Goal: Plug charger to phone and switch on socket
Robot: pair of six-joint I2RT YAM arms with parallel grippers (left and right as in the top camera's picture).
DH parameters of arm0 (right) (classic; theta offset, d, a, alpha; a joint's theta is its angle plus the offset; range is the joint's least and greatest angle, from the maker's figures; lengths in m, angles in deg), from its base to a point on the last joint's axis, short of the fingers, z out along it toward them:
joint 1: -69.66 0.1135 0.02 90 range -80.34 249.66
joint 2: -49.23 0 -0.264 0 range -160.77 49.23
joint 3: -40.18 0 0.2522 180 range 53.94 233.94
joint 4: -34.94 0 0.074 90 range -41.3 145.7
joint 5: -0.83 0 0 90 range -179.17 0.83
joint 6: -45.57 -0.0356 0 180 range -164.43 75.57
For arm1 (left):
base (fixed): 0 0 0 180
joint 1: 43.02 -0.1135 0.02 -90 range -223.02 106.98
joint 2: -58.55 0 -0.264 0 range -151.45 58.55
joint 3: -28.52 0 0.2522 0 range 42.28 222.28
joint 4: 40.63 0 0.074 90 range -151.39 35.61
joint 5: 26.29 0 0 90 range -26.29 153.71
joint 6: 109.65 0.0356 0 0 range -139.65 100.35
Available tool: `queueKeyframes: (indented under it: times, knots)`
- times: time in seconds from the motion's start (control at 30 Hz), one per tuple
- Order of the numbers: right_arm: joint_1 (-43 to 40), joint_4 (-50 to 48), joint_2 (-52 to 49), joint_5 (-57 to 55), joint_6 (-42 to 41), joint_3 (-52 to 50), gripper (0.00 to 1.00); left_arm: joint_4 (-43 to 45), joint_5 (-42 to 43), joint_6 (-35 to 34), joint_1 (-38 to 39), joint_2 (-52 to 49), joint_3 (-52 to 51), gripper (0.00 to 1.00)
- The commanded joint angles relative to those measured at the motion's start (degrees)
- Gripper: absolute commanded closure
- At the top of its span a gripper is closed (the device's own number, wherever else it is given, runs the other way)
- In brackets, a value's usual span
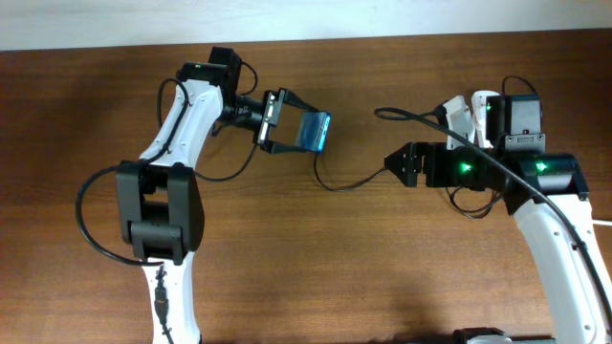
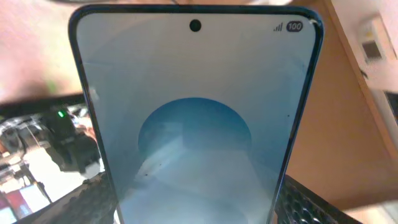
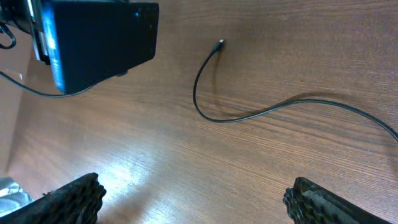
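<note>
Phone (image 1: pixel 317 130): clamped in our left gripper (image 1: pixel 303 132), screen facing its wrist camera.
Right gripper (image 1: pixel 392 162): our jaws spread wide, holding nothing.
Charger (image 3: pixel 249 118): we see it loose on table (image 1: pixel 287 248), tip near phone, unplugged.

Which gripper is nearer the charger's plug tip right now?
Left. The left gripper, holding the phone, hovers just beside the plug tip; the right gripper sits open farther along the cable.

Left claw (image 1: pixel 295 129) clamped on phone (image 1: pixel 316 131), right claw (image 1: pixel 390 160) spread wide, both arms reaching inward
</note>
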Motion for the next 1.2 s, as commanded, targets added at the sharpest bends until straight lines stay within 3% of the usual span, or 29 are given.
queueKeyframes:
  times: [0.0, 0.2, 0.37, 0.6, 0.7, 0.83, 1.07, 1.17]
  knots:
    - [0.4, 0.0, -0.1, -0.5, 0.6, 1.0, 0.01, -0.1, 10.5, -0.7, -0.3, 0.3, 1.4, 1.0]
    - [0.4, 0.0, -0.1, -0.5, 0.4, 1.0, 0.02, -0.1, 10.2, -0.7, -0.4, 0.3, 1.4, 1.0]
    - [0.4, 0.0, -0.1, -0.5, 0.3, 1.0, 0.02, -0.1, 3.4, -0.7, -0.3, 0.3, 1.4, 1.0]
    - [0.8, -1.3, -3.3, -0.5, -10.5, 1.0, 0.02, 0.1, -16.8, -0.8, -0.3, 0.3, 1.4, 1.0]
    - [4.1, -5.3, -8.1, 3.6, -14.7, 1.0, 0.01, -0.1, -27.5, -4.9, -0.2, 0.3, 1.4, 1.0]
    - [12.2, -16.4, -11.7, 3.1, -18.8, 1.0, 0.04, 0.1, -31.8, -8.0, 0.0, 0.3, 1.4, 1.0]
    - [17.7, -21.9, -12.9, -5.1, -29.8, 1.0, 0.05, -1.0, -31.6, -8.3, 0.2, 0.3, 1.4, 1.0]
    - [20.0, -24.0, -12.9, -7.4, -31.9, 1.0, 0.13, -1.9, -28.8, -8.3, 0.2, 0.3, 1.4, 1.0]
